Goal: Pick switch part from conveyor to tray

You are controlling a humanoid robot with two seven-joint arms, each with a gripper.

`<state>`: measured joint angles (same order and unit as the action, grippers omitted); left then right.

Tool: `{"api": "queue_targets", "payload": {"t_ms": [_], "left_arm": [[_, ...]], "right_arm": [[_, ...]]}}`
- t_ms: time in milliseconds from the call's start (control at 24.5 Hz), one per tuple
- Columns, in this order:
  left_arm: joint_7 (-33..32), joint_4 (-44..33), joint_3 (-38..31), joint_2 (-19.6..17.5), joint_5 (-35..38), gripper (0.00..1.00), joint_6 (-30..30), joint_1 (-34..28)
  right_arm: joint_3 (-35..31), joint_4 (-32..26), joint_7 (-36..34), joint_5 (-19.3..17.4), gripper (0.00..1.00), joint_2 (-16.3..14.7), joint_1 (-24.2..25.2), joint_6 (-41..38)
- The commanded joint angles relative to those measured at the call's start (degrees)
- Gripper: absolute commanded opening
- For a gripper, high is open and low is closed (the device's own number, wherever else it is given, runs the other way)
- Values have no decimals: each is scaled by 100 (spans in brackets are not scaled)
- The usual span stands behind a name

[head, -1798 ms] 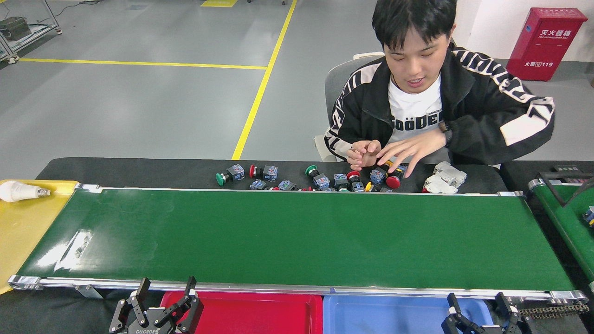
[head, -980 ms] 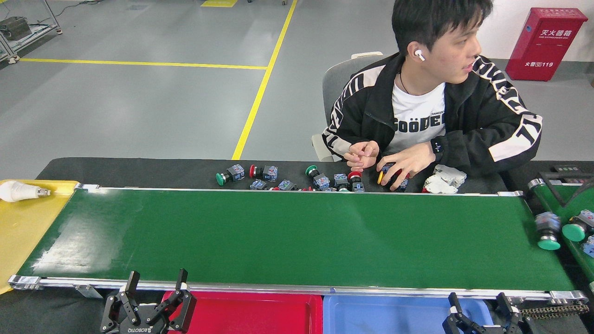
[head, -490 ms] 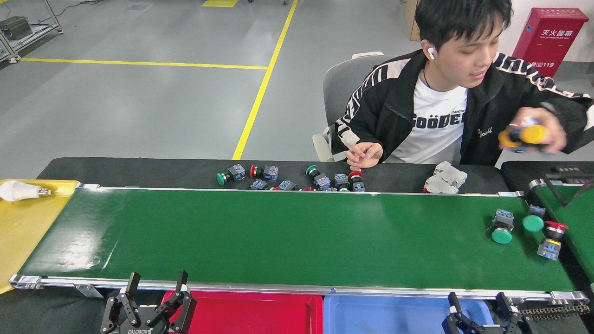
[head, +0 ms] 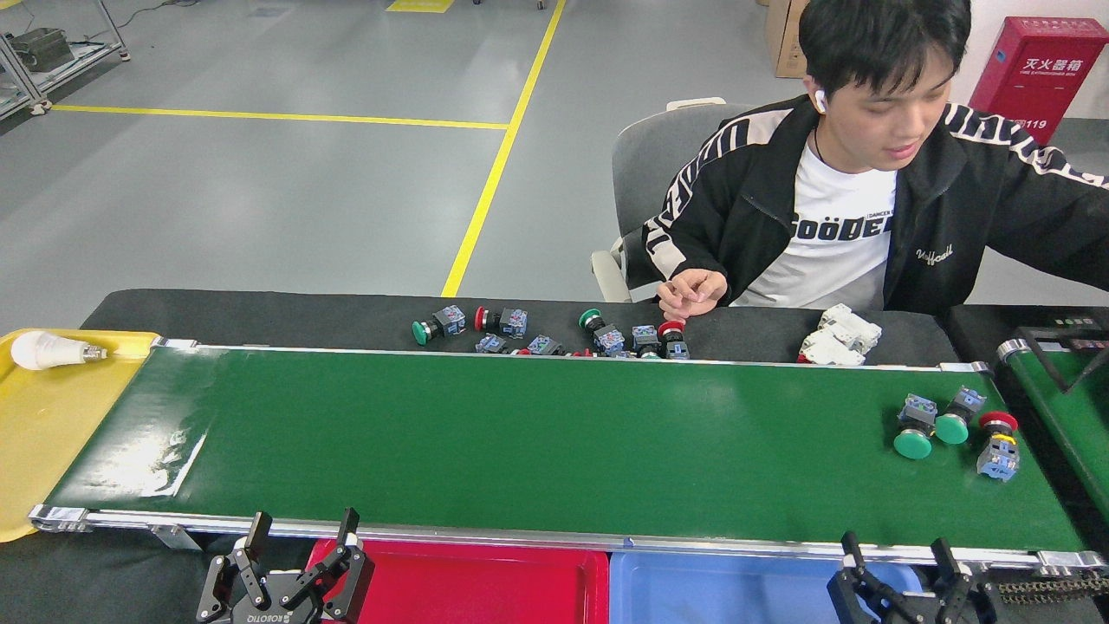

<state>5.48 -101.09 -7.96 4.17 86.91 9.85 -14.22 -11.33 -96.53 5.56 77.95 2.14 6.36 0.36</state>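
Three switch parts lie near the right end of the wide green conveyor [head: 520,433]: a green-capped one [head: 914,429], a second green-capped one [head: 957,418] and a red-capped one [head: 996,444]. My left gripper [head: 301,530] stands open below the belt's near rail, over the left edge of the red tray [head: 485,585]. Far from it, my right gripper [head: 897,555] is open over the blue tray [head: 728,589]. Neither holds anything.
A person sits behind the belt, one hand [head: 690,292] on the black table by several loose switch parts [head: 554,334] and white parts [head: 836,334]. A yellow tray [head: 43,433] with a light bulb [head: 56,350] is at the left. A narrower green belt [head: 1061,407] runs at the right.
Three switch parts came onto the belt's right end and drifted left. The person's far arm swung out to the right. My left gripper stayed put, my right one moved a little, and the view shifted slightly.
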Motion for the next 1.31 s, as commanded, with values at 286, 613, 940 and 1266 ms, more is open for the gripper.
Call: {"api": "queue_targets", "payload": {"t_ms": [286, 613, 940, 1266], "left_arm": [[14, -78, -13, -21, -7, 100, 17, 51], [23, -69, 5, -65, -7, 100, 17, 42], [-478, -78, -4, -144, -7, 100, 43, -2], [-662, -78, 14, -329, -7, 100, 298, -19]], "right_arm": [[456, 1567, 147, 265, 91, -117, -1321, 1168], [518, 2438, 138, 238, 84, -64, -1980, 1230], [1124, 2473, 120, -271, 33, -187, -1971, 852], [1528, 1374, 173, -315, 23, -143, -1339, -106]]}}
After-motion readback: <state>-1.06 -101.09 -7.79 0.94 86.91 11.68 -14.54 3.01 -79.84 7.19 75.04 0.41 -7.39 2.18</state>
